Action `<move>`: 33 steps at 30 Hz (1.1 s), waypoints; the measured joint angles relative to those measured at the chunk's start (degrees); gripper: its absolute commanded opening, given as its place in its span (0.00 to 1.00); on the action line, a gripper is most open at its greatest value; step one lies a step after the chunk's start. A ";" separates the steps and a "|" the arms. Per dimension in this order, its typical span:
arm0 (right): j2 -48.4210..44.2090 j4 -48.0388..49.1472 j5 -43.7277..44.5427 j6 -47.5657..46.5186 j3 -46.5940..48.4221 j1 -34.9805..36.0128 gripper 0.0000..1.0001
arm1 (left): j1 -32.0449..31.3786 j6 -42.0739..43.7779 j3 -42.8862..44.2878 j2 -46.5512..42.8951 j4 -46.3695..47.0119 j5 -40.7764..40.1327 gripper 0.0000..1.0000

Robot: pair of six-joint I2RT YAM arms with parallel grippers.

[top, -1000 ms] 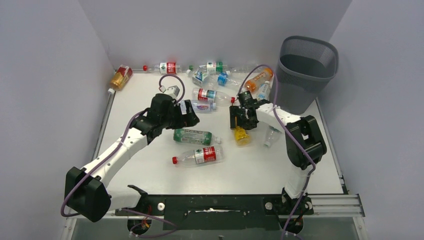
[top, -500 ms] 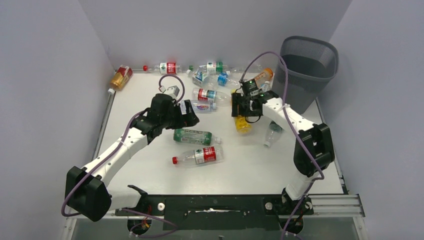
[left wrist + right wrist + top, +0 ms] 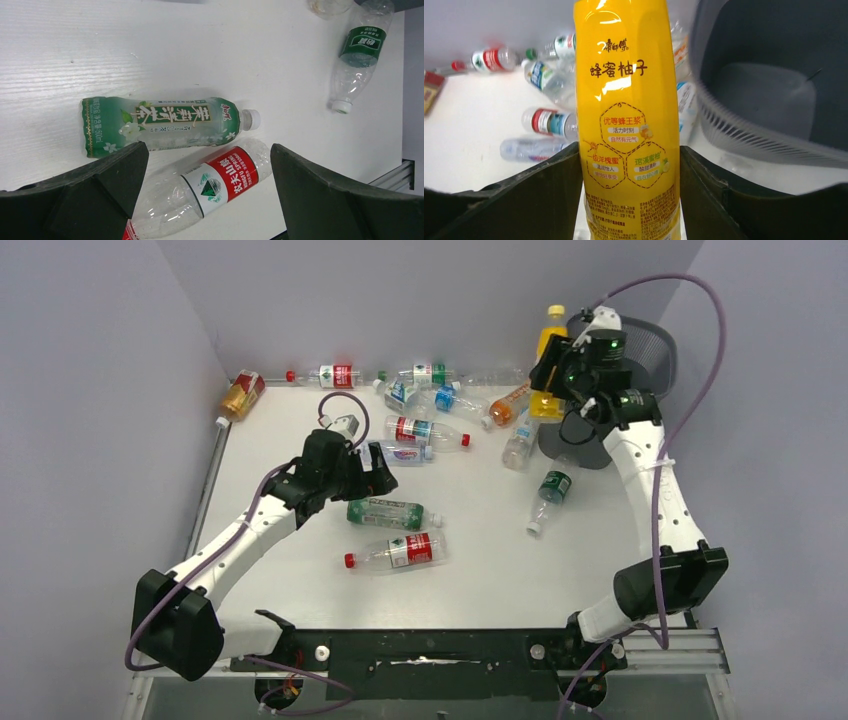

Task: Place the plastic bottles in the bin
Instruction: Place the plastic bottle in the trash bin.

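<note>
White table [image 3: 480, 560] between grey walls, with the bin [image 3: 664, 350] at its 2 o'clock corner.
We see the right gripper [image 3: 562, 375] clamped on the yellow bottle [image 3: 549, 345], which stands upright with its cap up at the bin's 9 o'clock rim. The left gripper [image 3: 385, 478] gapes wide near a green bottle [image 3: 385, 512] lying flat, cap toward 3 o'clock.

White table [image 3: 480, 570]: plastic bottles [image 3: 410, 550] lie scattered, most along far edge, few mid-table
</note>
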 measured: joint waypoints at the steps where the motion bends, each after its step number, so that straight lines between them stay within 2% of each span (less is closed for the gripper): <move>1: -0.02 0.04 -0.15 -0.07 1.14 -1.07 0.57 | 0.04 0.00 -0.04 0.00 0.02 0.02 0.96; 10: 0.39 0.81 -4.70 -0.22 10.97 -11.39 0.59 | 0.22 0.02 -0.24 0.00 0.17 0.31 0.96; 19: 4.92 4.57 -11.98 3.85 14.10 -25.51 0.61 | 0.33 0.02 -0.24 0.00 0.31 1.16 0.96; 23: 8.96 4.90 -13.79 5.31 15.93 -28.30 0.62 | 0.39 0.04 -0.24 0.00 0.42 1.25 0.96; 25: 11.21 4.94 -14.40 5.57 17.73 -28.72 0.67 | 0.44 0.07 -0.24 0.00 0.42 1.22 0.96; 26: 12.44 4.92 -14.82 5.75 18.86 -28.76 0.75 | 0.48 0.07 -0.24 0.00 0.42 1.25 0.96; 29: 15.52 4.50 -15.61 6.14 22.14 -28.81 0.87 | 0.79 0.09 -0.24 -0.02 0.39 1.22 0.96; 33: 18.16 3.13 -16.46 5.92 26.12 -28.81 0.93 | 1.22 0.22 -0.24 -0.13 0.35 1.22 0.96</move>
